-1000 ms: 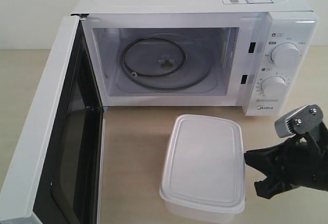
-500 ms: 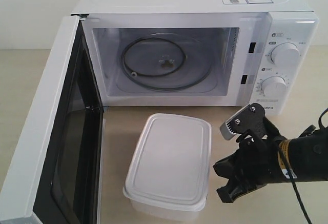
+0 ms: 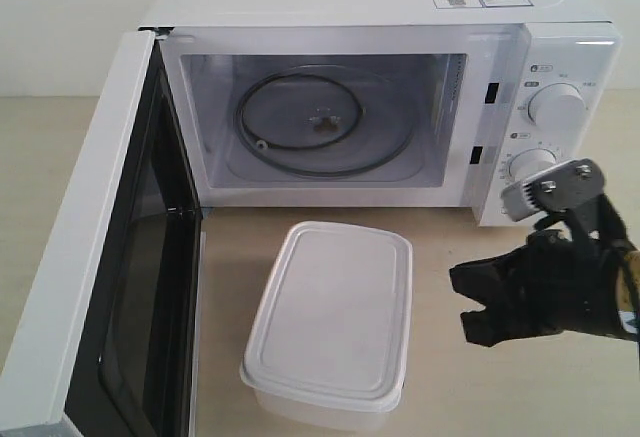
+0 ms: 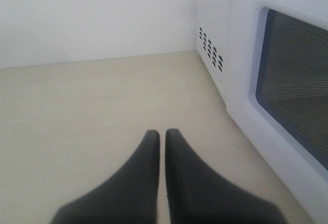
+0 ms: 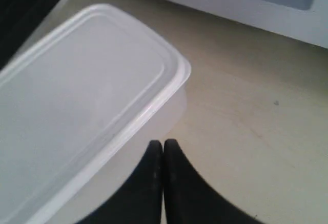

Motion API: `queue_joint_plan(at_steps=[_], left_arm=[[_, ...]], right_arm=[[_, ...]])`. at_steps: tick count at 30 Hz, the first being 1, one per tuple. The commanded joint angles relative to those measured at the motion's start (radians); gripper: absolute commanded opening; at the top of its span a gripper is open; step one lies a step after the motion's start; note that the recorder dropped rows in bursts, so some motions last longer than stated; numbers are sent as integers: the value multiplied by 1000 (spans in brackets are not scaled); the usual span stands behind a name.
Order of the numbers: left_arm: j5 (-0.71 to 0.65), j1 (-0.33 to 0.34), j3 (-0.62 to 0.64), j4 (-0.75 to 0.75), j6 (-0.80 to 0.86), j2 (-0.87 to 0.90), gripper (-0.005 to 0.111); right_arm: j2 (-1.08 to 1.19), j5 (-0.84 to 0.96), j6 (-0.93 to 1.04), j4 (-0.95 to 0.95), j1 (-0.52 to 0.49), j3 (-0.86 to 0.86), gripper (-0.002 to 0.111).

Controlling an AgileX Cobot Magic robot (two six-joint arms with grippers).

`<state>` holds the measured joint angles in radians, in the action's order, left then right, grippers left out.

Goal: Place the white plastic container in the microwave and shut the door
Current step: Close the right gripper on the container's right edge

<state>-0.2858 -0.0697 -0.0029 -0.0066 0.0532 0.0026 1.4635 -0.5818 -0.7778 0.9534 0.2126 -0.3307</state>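
Note:
The white plastic container (image 3: 330, 317) sits lid-on on the tabletop, in front of the open microwave (image 3: 350, 17). The glass turntable (image 3: 320, 122) inside is bare. The door (image 3: 90, 257) is swung wide open on the left. My right gripper (image 3: 465, 305) hovers to the right of the container, apart from it and shut on nothing. In the right wrist view its tips (image 5: 163, 143) are close to the container's (image 5: 77, 96) corner. My left gripper (image 4: 162, 131) is shut and empty over bare table, outside the door's window (image 4: 297, 90). It is out of the exterior view.
Two dials (image 3: 556, 107) are on the microwave's right panel, just behind the right arm. The beige tabletop (image 3: 440, 247) runs between the container and the microwave's opening. The microwave's side vents (image 4: 210, 47) show in the left wrist view.
The container slid left toward the door, pushed by my right gripper. Since then the gripper has drawn back to the right and risen, leaving the container still.

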Motion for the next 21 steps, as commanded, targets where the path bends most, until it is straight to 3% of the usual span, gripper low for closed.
queue_joint_plan(at_steps=[1,6,15,21], left_arm=[[8,2,3,-12,0,-3,4],[8,2,3,-12,0,-3,4],[8,2,3,-12,0,-3,4],[8,2,3,-12,0,-3,4]], right_arm=[[-32,-210,-119,27,-127,91,0],[-32,-289,-315,188,-168,109,0],[155,-378,-528,193,-168,84,0],[337,-562,-613,210,-168,28,0]])
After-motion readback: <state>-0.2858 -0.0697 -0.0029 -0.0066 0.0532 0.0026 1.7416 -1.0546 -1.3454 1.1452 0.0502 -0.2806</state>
